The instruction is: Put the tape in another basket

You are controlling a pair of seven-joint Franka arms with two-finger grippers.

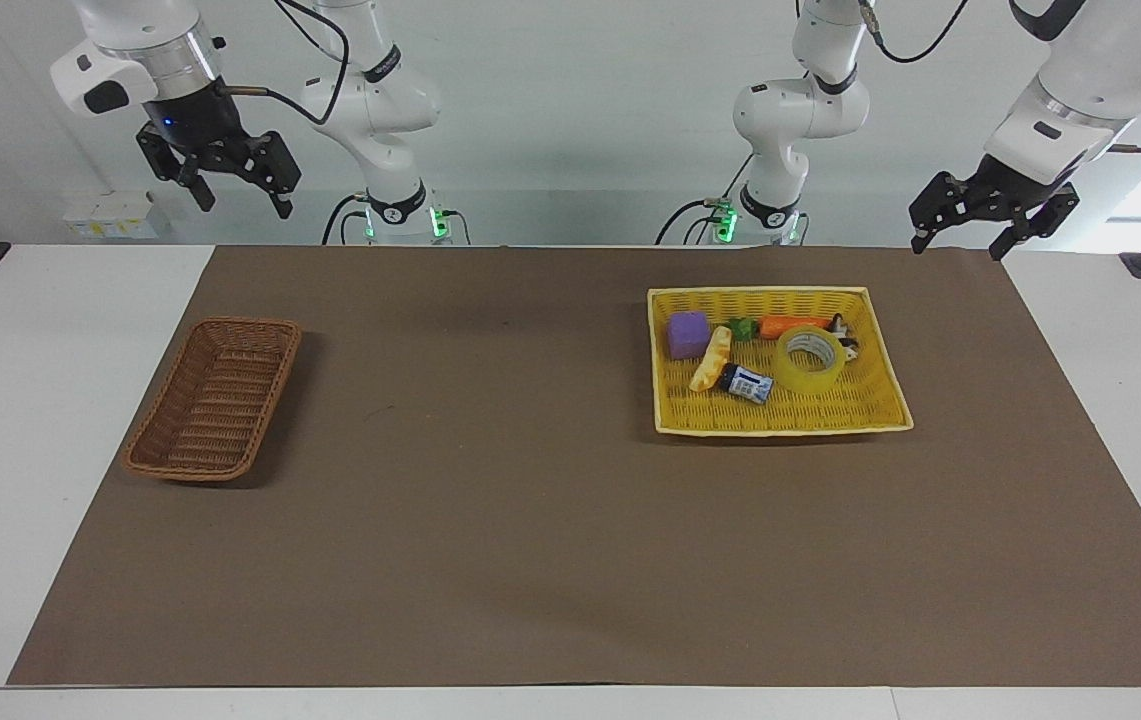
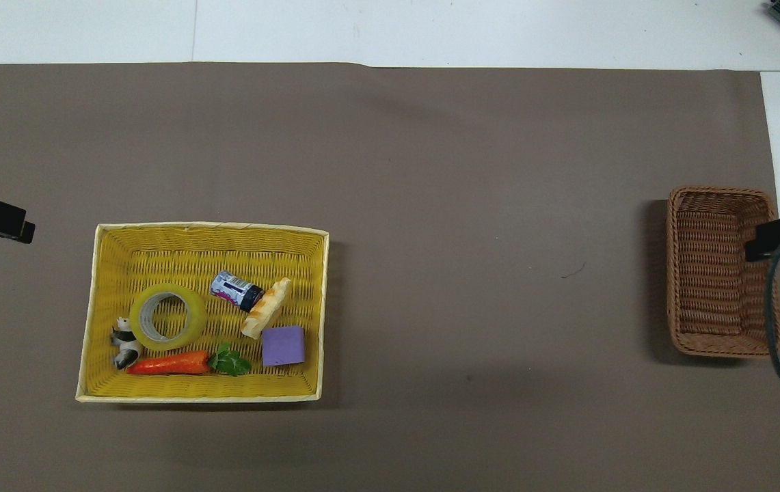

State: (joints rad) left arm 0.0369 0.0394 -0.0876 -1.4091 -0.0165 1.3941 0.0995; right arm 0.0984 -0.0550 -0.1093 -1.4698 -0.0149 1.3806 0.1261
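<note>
While both arms hang raised at the top of the facing view, the tape [image 1: 809, 360], a wide translucent yellow roll with a pale core ring, lies flat in the yellow woven tray [image 1: 780, 418] at centre right. Beside it in the tray are a purple cube [image 1: 688, 333], an orange carrot toy [image 1: 792, 324], a pale corn-like toy [image 1: 711, 359], a small dark labelled bottle [image 1: 745, 383] and a black-and-white figurine [image 1: 842, 335]. The basket [image 1: 214, 398], narrow, oblong, dark brown wicker with sloping sides, sits at the left of that view on the matte brown sheet over the table [image 1: 530, 500]. The left claw [image 1: 962, 240], upper right, has fingers spread wide, holding nothing. The right claw [image 1: 242, 198], upper left, is likewise spread and unladen.
</note>
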